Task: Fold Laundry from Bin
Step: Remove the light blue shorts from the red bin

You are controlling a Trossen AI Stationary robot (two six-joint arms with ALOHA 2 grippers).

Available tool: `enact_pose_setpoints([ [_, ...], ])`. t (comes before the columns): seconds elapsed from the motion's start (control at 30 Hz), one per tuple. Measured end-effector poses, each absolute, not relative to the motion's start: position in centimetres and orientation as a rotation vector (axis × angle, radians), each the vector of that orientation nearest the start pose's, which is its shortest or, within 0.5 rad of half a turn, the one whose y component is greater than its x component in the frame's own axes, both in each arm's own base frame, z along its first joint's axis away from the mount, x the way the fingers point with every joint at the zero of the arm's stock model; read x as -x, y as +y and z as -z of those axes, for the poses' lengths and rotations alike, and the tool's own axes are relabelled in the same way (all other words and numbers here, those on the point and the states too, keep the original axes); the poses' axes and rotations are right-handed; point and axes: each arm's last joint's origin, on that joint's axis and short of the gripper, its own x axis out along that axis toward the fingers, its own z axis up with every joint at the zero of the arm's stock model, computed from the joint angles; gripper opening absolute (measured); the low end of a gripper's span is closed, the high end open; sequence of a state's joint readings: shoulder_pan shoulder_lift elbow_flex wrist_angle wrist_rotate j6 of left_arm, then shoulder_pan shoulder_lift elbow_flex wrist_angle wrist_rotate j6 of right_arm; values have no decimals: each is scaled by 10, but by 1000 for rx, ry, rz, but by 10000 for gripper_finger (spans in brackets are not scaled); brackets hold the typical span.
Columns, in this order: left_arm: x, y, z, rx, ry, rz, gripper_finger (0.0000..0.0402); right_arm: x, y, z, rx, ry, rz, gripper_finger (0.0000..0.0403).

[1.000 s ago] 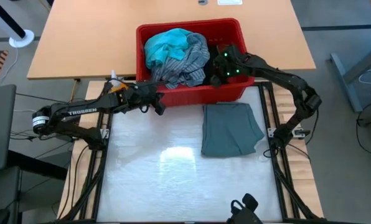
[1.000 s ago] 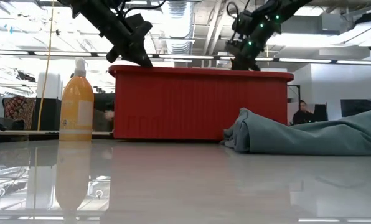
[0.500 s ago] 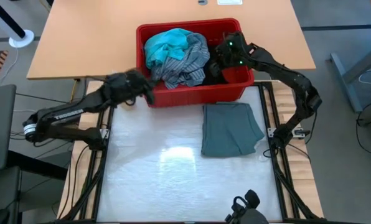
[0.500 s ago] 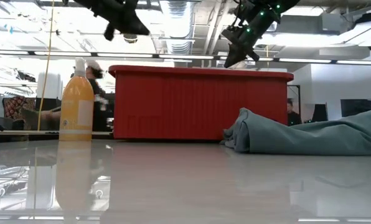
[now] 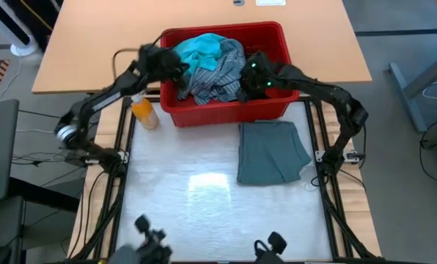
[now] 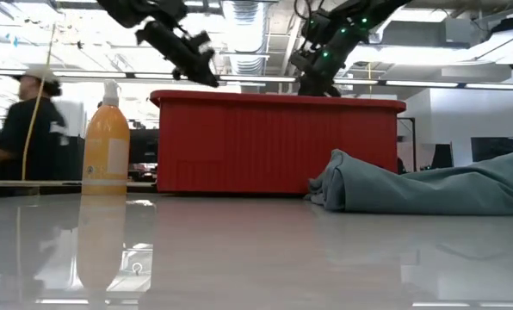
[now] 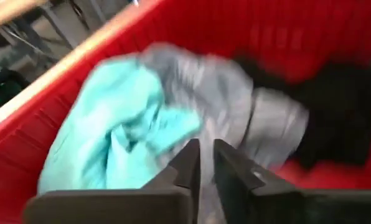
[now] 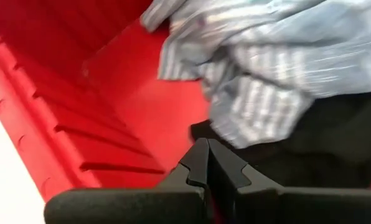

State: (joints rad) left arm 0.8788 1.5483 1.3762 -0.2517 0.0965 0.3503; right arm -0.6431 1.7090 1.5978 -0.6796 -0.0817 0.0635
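Note:
The red bin (image 5: 226, 31) stands at the table's far side. In it lie a turquoise garment (image 5: 202, 48), a striped shirt (image 5: 220, 73) and a black garment (image 7: 335, 118). My left gripper (image 7: 205, 163) hangs over the bin's left end, above the turquoise garment and the shirt, open by a narrow gap and holding nothing. My right gripper (image 8: 206, 149) hangs shut over the bin's right part, above the black garment (image 8: 335, 143) and the shirt's edge (image 8: 260, 106). A folded grey-green garment (image 5: 271, 150) lies flat on the white mat in front of the bin.
An orange pump bottle (image 5: 144, 111) stands on the table by the bin's near left corner. The mat (image 5: 182, 183) left of the folded garment is bare. A person (image 6: 28, 120) is in the room beyond the table, seen in the low view.
My left gripper has swung from in front of the bin's near left corner up and toward the far edge, and now hangs over the bin's left end. That uncovered the orange bottle. My right gripper has shifted a little toward the table's left over the bin.

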Motion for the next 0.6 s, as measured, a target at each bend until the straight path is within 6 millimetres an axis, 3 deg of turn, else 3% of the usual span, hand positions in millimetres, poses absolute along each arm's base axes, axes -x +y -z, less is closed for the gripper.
enact_pose_setpoints([
  [0.23,-261,321,-304,-245,1055,-594,148,-312,-214,-324,-326,753,518,28],
  [0.43,-279,345,-275,-367,1220,-730,219,-310,-216,-324,-326,755,524,27],
  [0.6,-285,353,-263,-374,1226,-827,227,-309,-217,-323,-322,759,525,28],
])
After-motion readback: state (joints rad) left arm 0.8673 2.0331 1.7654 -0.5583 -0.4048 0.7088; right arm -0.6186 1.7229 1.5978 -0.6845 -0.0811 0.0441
